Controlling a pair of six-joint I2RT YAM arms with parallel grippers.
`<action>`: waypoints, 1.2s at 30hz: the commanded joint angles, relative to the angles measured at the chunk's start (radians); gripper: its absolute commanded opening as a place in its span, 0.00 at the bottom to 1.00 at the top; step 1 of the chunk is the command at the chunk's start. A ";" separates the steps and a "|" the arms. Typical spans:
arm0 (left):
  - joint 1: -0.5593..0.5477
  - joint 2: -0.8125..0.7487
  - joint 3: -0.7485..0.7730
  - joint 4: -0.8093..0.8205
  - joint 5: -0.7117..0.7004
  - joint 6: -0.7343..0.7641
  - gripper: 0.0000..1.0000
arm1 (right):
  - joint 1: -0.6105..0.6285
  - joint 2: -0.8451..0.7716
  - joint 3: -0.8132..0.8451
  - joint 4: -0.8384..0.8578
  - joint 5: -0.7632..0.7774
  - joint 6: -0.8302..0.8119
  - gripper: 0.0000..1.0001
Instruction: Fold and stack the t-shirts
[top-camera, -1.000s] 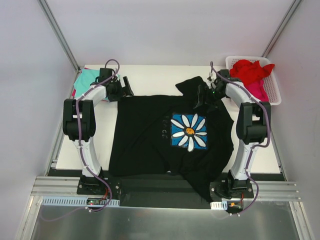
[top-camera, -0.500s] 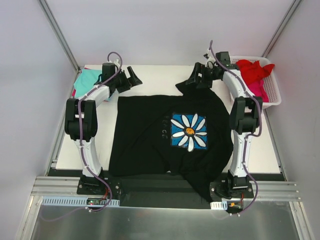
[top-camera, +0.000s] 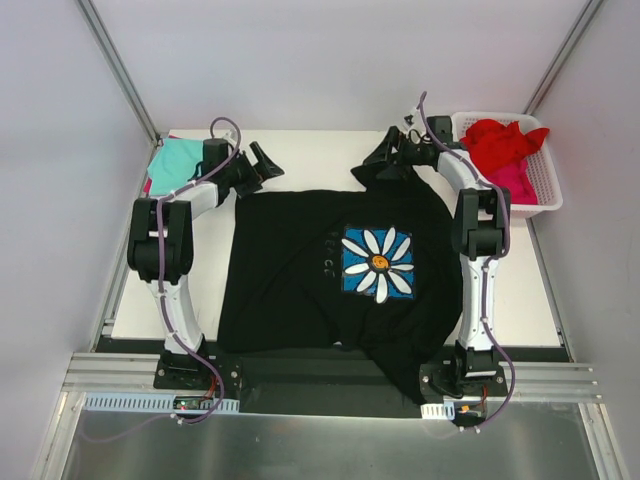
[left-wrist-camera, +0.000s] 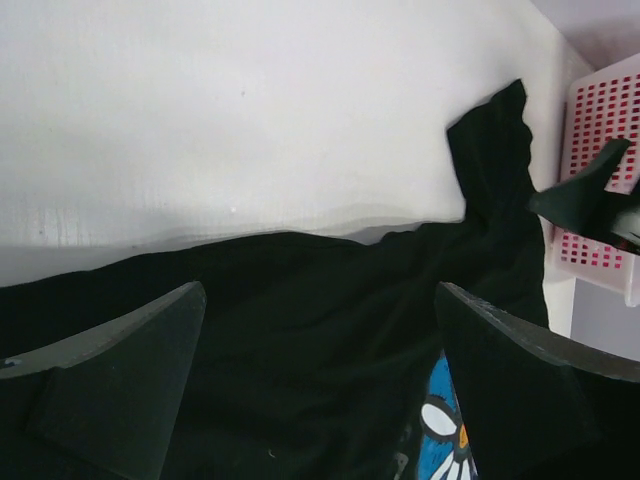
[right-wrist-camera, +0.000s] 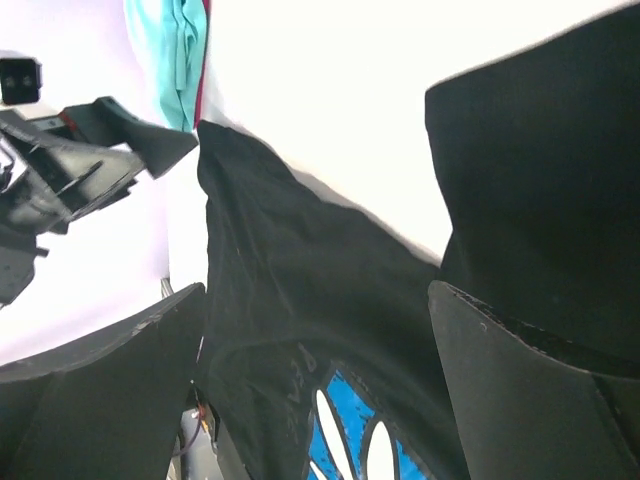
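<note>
One black t-shirt (top-camera: 330, 270) with a flower print lies spread print-up across the middle of the white counter (top-camera: 320, 148). Its near sleeve spills over the front edge by the right arm's base. Left jaws stand wide apart and empty, above the shirt's far left hem corner. Right jaws are also wide apart and empty, over the bunched far right sleeve; can't tell if they touch cloth. Teal t-shirt (top-camera: 172, 165) lies at the far left corner with a pink-red edge showing beside it. Red t-shirt (top-camera: 505, 140) is heaped on a pink t-shirt (top-camera: 517, 180) in the white basket (top-camera: 548, 195) at the far right corner.
</note>
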 joint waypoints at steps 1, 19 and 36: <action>0.012 -0.190 0.002 -0.064 -0.052 0.086 0.99 | -0.002 0.084 0.084 0.105 -0.055 0.100 0.96; -0.046 -0.512 -0.091 -0.365 -0.091 0.202 0.99 | 0.038 -0.297 -0.315 -0.016 0.032 -0.079 0.96; -0.181 -0.767 -0.272 -0.729 -0.344 0.247 0.99 | 0.270 -1.075 -0.845 -0.513 1.074 -0.040 0.96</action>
